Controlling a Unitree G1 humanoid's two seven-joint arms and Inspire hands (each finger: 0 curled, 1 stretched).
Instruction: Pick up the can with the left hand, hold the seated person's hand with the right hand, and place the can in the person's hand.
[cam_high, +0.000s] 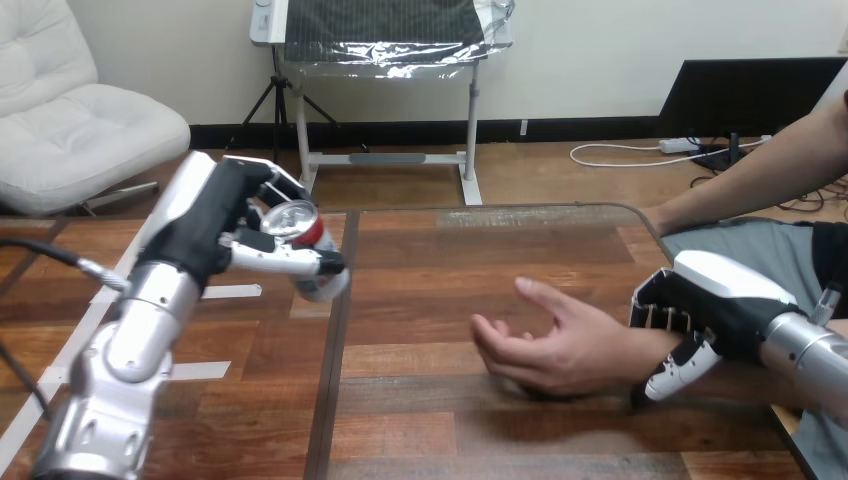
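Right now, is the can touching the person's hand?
Apart. The head view shows the can in the left hand, with table between it and the person's hand.

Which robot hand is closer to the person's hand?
Right. The right hand grips the wrist of the person's hand; the left hand holds the can off to the left.

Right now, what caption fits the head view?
Left hand holds a silver drink can raised; right hand grips the person's wrist.
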